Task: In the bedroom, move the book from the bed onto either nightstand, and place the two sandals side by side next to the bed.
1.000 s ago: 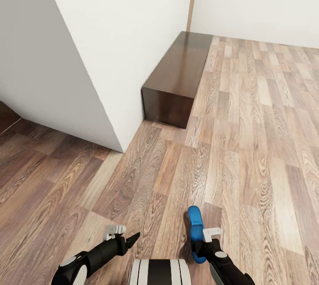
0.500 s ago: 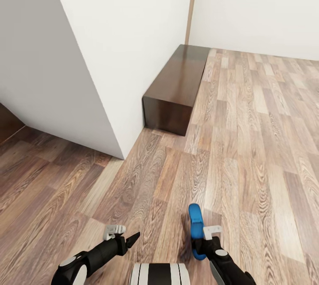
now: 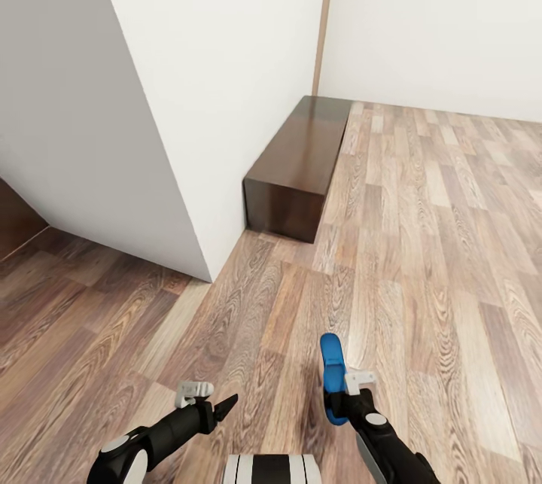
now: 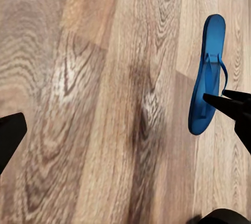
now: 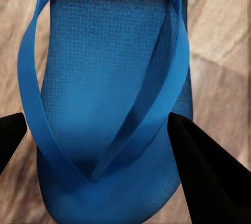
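On the brown wood-plank floor [image 3: 421, 243] of a white-walled room, the robot stands short of a jutting wall corner [image 3: 203, 168], and the bed, the book and the nightstands are nowhere among the things shown here. My reading is that the task is at an early or middle stage: one sandal [image 3: 331, 375] is in hand and on its way, while nothing in these views tells whether the book has been moved or where the second sandal lies. What is left, at the least, is to carry this sandal to the bedside and set it down with its mate.

The largest thing ahead is the white wall, whose corner stands between the robot and whatever lies to the left. Tucked against the wall's far side is a long low dark wooden cabinet [image 3: 297, 160], which narrows the way along the wall and would have to be skirted on the open floor to the right.

The right gripper [image 3: 348, 392] holds the blue sandal by its toe end, its fingers [image 5: 206, 166] closed onto the sole and strap [image 5: 157, 104], heel pointing forward above the floor. The left gripper [image 3: 218, 403] carries nothing; in the left wrist view its fingers [image 4: 10, 132] stand wide apart over bare planks.
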Tool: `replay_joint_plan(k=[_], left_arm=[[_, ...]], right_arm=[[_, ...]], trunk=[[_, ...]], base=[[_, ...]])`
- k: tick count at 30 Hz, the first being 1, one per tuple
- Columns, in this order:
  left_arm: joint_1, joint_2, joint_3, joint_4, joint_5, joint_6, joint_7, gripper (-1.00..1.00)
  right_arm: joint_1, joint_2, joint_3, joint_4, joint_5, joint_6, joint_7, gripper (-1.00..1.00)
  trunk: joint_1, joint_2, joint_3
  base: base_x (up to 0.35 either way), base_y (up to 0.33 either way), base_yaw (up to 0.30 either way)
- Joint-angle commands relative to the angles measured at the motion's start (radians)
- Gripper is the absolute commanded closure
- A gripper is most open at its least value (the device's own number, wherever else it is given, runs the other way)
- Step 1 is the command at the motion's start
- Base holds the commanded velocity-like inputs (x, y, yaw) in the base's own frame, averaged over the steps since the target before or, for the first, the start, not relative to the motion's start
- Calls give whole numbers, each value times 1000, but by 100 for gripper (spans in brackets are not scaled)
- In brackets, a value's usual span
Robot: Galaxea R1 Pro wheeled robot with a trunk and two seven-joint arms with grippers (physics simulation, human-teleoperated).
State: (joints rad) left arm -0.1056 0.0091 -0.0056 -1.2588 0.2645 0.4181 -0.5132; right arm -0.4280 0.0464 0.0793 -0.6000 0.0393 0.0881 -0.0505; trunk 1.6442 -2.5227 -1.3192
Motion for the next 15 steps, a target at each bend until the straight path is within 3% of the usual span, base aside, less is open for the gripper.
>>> replay_joint_plan(k=[1, 15], left_arm=[[0, 0, -1, -1, 10, 8, 1, -100], [0, 0, -1, -1, 10, 8, 2, -100]], right_arm=[[0, 0, 4, -2, 4, 7, -6, 100], [0, 1, 6, 0, 3, 7, -6, 100]], trunk=[[-1, 0, 3], [-7, 3, 57]], base=[[0, 0, 0], [0, 0, 0]])
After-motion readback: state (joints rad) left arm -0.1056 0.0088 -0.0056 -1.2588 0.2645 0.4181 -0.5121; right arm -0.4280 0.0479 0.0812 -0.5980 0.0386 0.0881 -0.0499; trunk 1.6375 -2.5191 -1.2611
